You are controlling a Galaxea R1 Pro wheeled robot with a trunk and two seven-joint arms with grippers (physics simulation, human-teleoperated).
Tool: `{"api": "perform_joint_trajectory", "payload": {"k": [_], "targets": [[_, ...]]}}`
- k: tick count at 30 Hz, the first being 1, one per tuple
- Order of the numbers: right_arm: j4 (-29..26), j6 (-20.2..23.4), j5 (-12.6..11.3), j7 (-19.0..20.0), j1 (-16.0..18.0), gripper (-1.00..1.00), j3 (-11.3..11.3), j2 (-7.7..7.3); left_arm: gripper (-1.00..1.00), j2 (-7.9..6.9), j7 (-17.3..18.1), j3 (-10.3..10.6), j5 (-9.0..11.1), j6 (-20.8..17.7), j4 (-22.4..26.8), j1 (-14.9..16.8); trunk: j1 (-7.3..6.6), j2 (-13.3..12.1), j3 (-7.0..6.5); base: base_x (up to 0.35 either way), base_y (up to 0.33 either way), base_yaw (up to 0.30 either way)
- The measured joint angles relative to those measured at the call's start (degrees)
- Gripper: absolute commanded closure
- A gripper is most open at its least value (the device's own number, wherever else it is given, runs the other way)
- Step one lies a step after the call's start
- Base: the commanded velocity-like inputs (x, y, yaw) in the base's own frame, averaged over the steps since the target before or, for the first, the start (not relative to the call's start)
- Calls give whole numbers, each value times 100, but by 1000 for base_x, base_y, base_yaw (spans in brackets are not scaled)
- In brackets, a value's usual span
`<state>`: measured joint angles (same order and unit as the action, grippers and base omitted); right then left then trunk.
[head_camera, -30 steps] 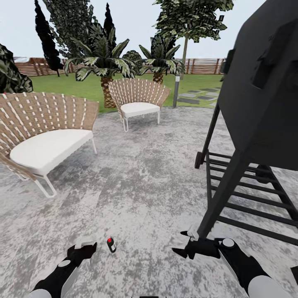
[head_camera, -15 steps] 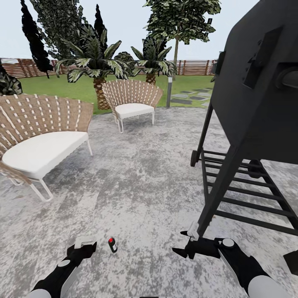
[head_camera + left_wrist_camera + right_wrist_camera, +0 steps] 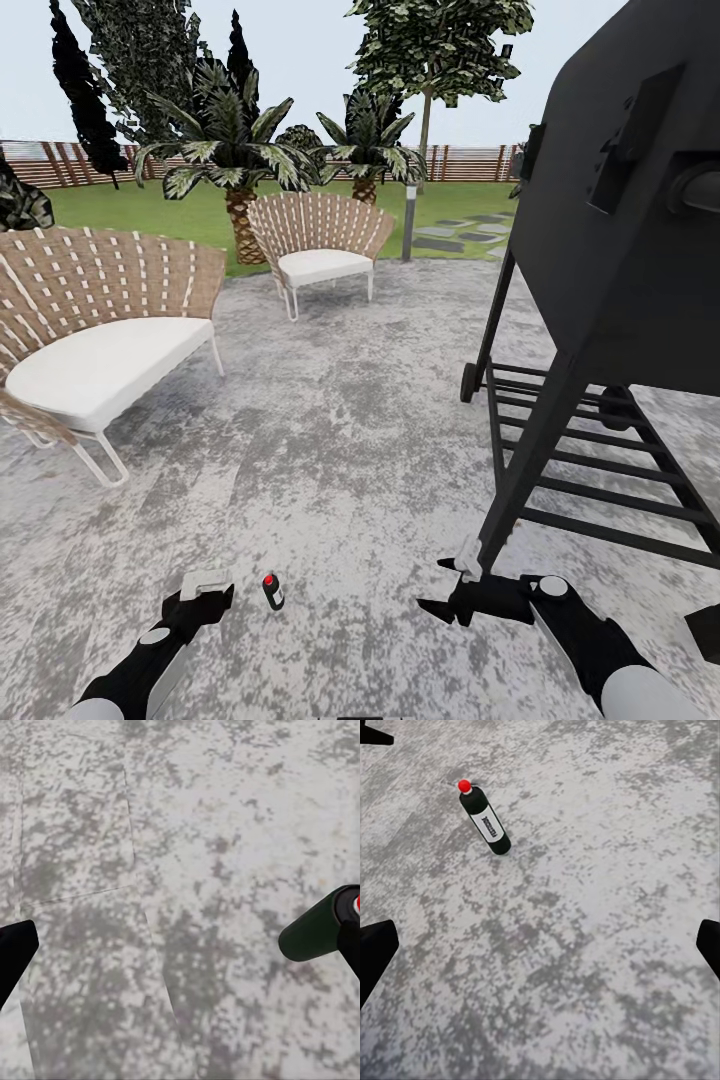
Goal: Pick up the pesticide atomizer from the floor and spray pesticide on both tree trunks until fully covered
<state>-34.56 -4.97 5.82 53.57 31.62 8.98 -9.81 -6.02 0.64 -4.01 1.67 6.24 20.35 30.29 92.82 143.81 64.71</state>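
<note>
The pesticide atomizer (image 3: 270, 591), a small dark bottle with a red cap, stands upright on the grey stone patio between my two grippers. My left gripper (image 3: 205, 592) hangs open just left of it; the left wrist view has the atomizer (image 3: 321, 925) beside one finger (image 3: 13, 954), not between them. My right gripper (image 3: 438, 587) is open farther right, and its wrist view looks down on the atomizer (image 3: 484, 820) well ahead of the fingertips (image 3: 375, 951). One tall tree with a pale trunk (image 3: 425, 118) rises beyond the patio on the garden lawn (image 3: 150, 205).
A big black grill on a barred stand (image 3: 600, 300) looms close on the right, one leg near my right gripper. Two woven chairs with white cushions (image 3: 95, 330) (image 3: 320, 245) stand left and ahead. Short palms (image 3: 235, 160), a lamp post (image 3: 409, 222) and a slat fence (image 3: 60, 165) lie beyond.
The camera shifted a little a second ago, sliding the whole scene leftward in the picture. Since then nothing has moved; atomizer and both grippers hold their places.
</note>
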Motion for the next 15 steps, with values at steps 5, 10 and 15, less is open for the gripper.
{"api": "perform_joint_trajectory", "payload": {"k": [5,10,15], "targets": [[-5,3,0,0,-1,-100,-3,-1,-100,4,1,0,0,1,-2,1,0,0,-9,0,0,-144],[-3,3,-1,-1,-1,-100,8,-1,-100,-3,6,0,0,0,-1,2,0,0,-32,0,44,-217],[-4,4,-1,-1,-1,-100,14,7,-100,-5,7,0,0,0,-1,2,0,0,-55,0,126,-160]]}}
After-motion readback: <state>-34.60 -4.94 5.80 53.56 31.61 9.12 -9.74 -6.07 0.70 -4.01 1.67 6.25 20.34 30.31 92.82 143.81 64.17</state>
